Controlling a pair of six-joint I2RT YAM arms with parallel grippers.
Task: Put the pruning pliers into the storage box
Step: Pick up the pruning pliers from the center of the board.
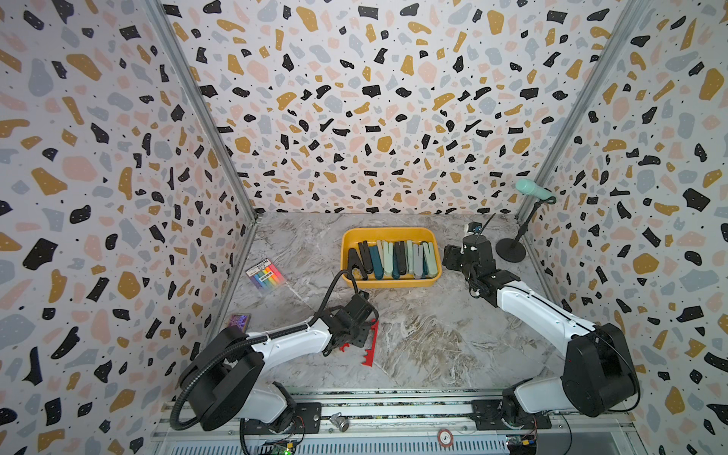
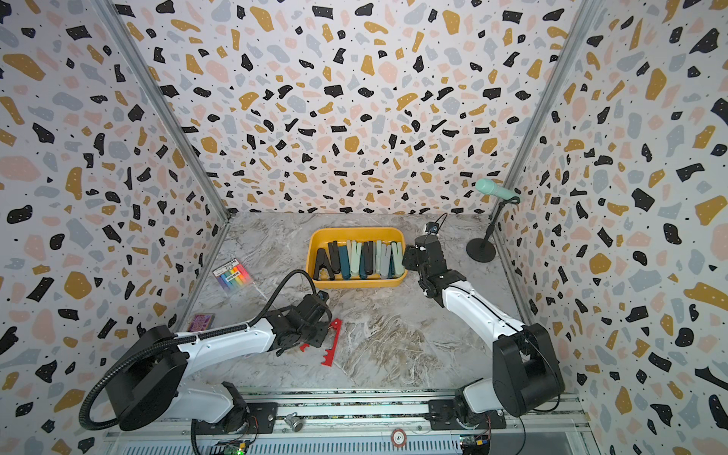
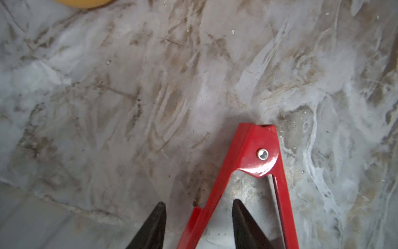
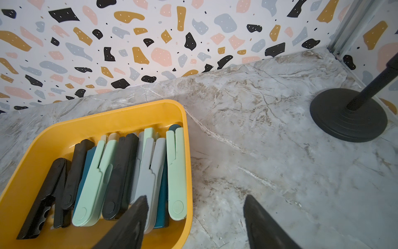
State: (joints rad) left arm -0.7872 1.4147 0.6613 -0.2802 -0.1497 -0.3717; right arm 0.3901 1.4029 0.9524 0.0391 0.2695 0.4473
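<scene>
Marble tabletop (image 3: 129,86), left hand (image 3: 198,202) released, straddling one arm of red pruning pliers (image 3: 247,146), right hand (image 4: 196,197) released

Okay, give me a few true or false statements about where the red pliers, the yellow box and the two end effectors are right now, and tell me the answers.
1. The red pliers lie on the table, outside the storage box. True.
2. The right end effector holds a mint green tool. False: it is open and holds nothing.
3. The left end effector straddles one arm of the red pliers. True.
4. The storage box is empty. False: a row of pliers lies in it, black, teal, mint and grey.
</scene>
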